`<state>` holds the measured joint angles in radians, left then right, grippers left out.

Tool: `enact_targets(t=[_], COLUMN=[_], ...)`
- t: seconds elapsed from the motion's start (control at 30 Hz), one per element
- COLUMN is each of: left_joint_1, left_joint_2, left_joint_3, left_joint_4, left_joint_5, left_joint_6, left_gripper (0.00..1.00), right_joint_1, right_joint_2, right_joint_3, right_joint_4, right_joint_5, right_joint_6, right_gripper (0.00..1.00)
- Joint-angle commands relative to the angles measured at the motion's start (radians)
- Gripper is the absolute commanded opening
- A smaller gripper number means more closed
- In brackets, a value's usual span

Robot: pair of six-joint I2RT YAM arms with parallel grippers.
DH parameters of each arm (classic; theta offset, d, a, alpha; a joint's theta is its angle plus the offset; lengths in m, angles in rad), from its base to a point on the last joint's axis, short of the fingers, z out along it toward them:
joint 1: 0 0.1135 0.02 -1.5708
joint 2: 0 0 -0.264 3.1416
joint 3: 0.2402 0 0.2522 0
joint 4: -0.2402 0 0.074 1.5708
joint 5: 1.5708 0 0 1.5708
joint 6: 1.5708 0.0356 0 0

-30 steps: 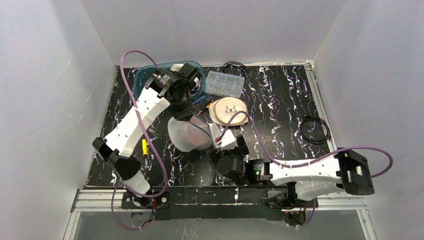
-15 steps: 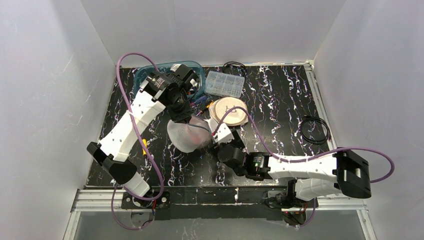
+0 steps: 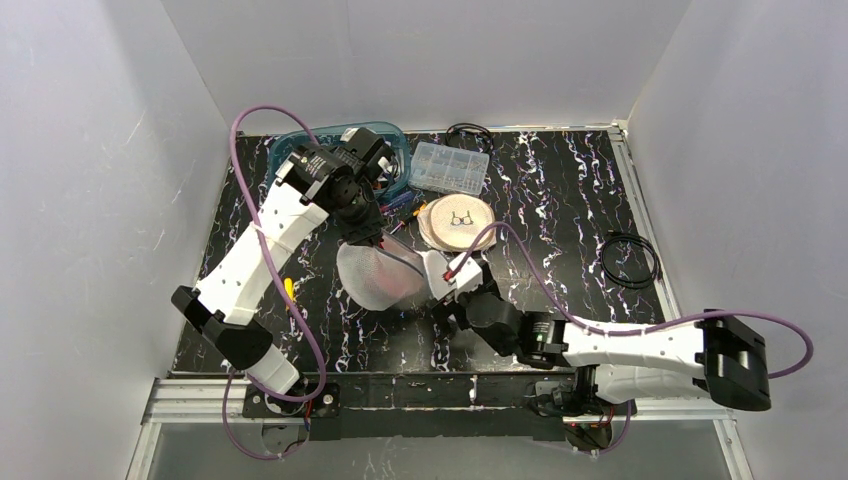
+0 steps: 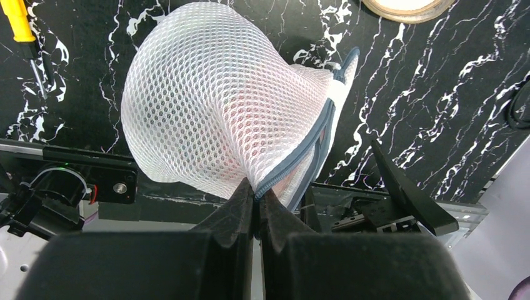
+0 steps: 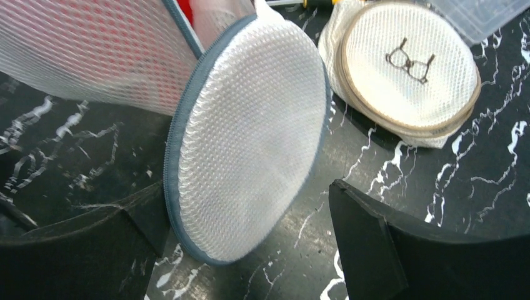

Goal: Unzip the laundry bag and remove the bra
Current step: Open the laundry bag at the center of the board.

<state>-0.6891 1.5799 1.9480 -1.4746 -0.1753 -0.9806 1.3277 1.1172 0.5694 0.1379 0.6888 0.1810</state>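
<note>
The laundry bag (image 3: 375, 277) is a white mesh dome with a grey-blue zipper, hanging over mid-table. Something pink and red shows through the mesh (image 4: 262, 134); its shape is hidden. My left gripper (image 3: 368, 238) is shut on the bag's top edge beside the zipper (image 4: 256, 189) and holds it up. My right gripper (image 3: 445, 290) is open at the bag's right side. In the right wrist view the bag's round mesh lid (image 5: 250, 137) hangs between its fingers (image 5: 365, 240), hinged outward with a red bit showing in the gap (image 5: 182, 9).
A round mesh disc with a small dark glasses-like shape on it (image 3: 458, 222) lies just behind the bag. A clear compartment box (image 3: 450, 165) and a teal tub (image 3: 300, 145) are at the back. A yellow-handled tool (image 3: 289, 291) lies left of the bag, a black cable coil (image 3: 628, 262) far right.
My right arm has turned its gripper a little, with its open fingers around the bag's lid. My left gripper has kept its hold on the bag's top and barely moved.
</note>
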Motion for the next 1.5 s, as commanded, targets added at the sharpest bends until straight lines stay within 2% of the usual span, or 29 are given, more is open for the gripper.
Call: enact_targets(t=[0.0, 0.1, 0.2, 0.3, 0.4, 0.47, 0.53, 0.63, 0.73, 0.83, 0.93, 1.03, 1.2, 1.33, 1.47], left_joint_1=[0.008, 0.008, 0.008, 0.008, 0.008, 0.008, 0.009, 0.008, 0.010, 0.015, 0.019, 0.022, 0.022, 0.022, 0.022], left_joint_2=[-0.044, -0.043, -0.045, -0.059, -0.080, -0.095, -0.115, -0.165, -0.241, -0.330, -0.410, -0.498, -0.584, -0.577, -0.514], left_joint_3=[0.065, 0.095, 0.115, 0.112, 0.085, 0.065, 0.030, -0.077, -0.251, -0.478, -0.660, -0.835, -1.049, -1.112, -1.069], left_joint_4=[-0.033, -0.042, -0.045, -0.041, -0.026, -0.018, -0.001, 0.079, 0.236, 0.447, 0.659, 0.878, 1.119, 1.201, 1.116], left_joint_5=[-0.007, -0.002, 0.006, 0.016, 0.026, 0.033, 0.037, 0.063, 0.113, 0.216, 0.313, 0.362, 0.436, 0.503, 0.462], left_joint_6=[-0.012, -0.013, -0.013, -0.011, -0.008, 0.000, 0.009, 0.056, 0.146, 0.260, 0.356, 0.420, 0.489, 0.578, 0.672], left_gripper=[0.00, 0.00, 0.00, 0.00, 0.00, 0.00, 0.00, 0.00, 0.00, 0.00, 0.00, 0.00, 0.00, 0.00, 0.00], right_joint_1=[0.008, 0.008, 0.008, 0.007, 0.007, 0.007, 0.008, 0.007, 0.007, 0.006, 0.006, 0.005, -0.022, -0.055, -0.133], right_joint_2=[-0.052, -0.015, 0.020, 0.054, 0.054, 0.044, 0.030, -0.022, -0.064, -0.060, -0.047, -0.071, -0.111, -0.135, -0.165], right_joint_3=[-0.010, 0.006, 0.018, 0.039, 0.037, 0.045, 0.063, 0.122, 0.238, 0.408, 0.518, 0.560, 0.613, 0.633, 0.584], right_joint_4=[0.109, 0.078, 0.067, 0.043, 0.070, 0.075, 0.061, -0.038, -0.285, -0.554, -0.750, -0.836, -0.895, -0.887, -0.893], right_joint_5=[-0.030, -0.039, 0.013, 0.094, 0.122, 0.120, 0.104, -0.013, -0.170, -0.325, -0.445, -0.500, -0.550, -0.584, -0.560], right_joint_6=[-0.021, -0.029, -0.018, 0.001, -0.017, -0.039, -0.066, -0.093, -0.063, 0.023, 0.104, 0.164, 0.265, 0.368, 0.398], right_gripper=[0.98, 0.95, 0.92, 0.84, 0.64, 0.40, 0.24, 0.13, 0.01, 0.01, 0.01, 0.01, 0.01, 0.01, 0.01])
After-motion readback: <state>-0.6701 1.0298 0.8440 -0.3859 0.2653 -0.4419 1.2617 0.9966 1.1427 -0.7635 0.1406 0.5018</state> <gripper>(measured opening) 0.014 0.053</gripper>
